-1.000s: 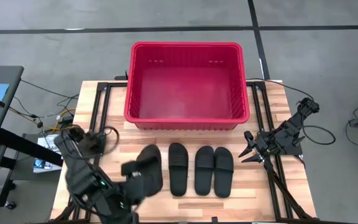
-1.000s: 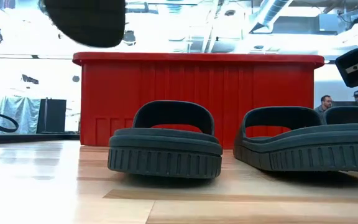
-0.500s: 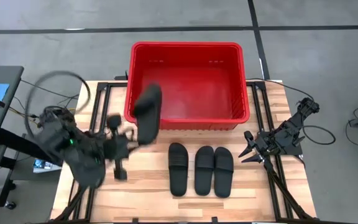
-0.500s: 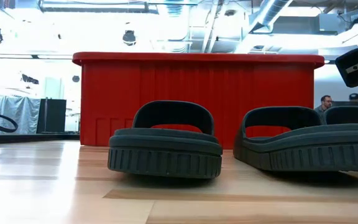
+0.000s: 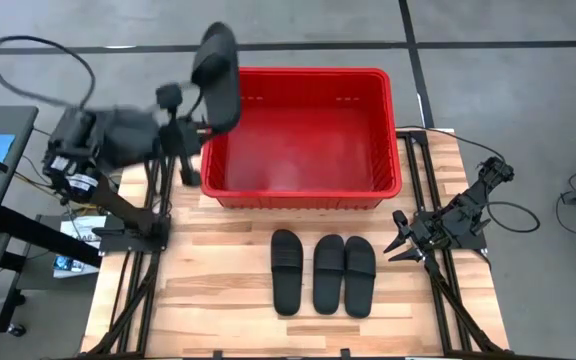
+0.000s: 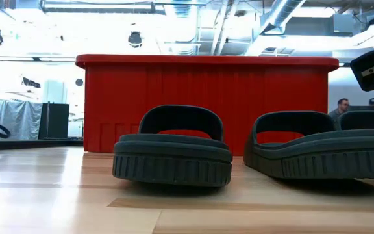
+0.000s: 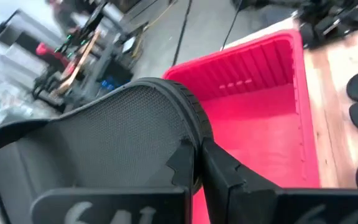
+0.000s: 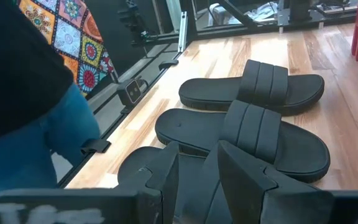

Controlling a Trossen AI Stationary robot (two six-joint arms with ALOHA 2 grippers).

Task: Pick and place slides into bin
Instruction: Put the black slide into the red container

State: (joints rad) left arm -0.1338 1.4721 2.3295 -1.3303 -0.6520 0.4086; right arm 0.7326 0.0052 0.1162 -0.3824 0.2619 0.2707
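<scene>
My left gripper (image 5: 194, 122) is shut on one black slide (image 5: 218, 72), held high over the far left corner of the red bin (image 5: 298, 135). The slide fills the left wrist view (image 7: 104, 143), with the bin (image 7: 266, 106) below it. Three more black slides (image 5: 288, 270) (image 5: 328, 272) (image 5: 360, 272) lie side by side on their soles, on the table near the bin's near wall. My right gripper (image 5: 398, 240) is open and empty, to the right of them. My left gripper pinches the slide at the edge of its sole (image 7: 191, 134). Both fingers show, one on each side of that edge. The slide is lifted clear and stretches away from the fingers toward the table's far edge.
Black frame rails (image 5: 158, 190) run along both sides of the wooden table (image 5: 218, 290). Cables lie at the left. The low view shows three slides (image 6: 172, 153) (image 6: 317, 153) before the bin (image 6: 206, 97). A person (image 8: 30, 93) stands beyond the table's near edge.
My left gripper has swung from the table's near left part up and toward the far edge, keeping hold of the slide. The slide has gone from just above the table to high over the bin's far left corner.
</scene>
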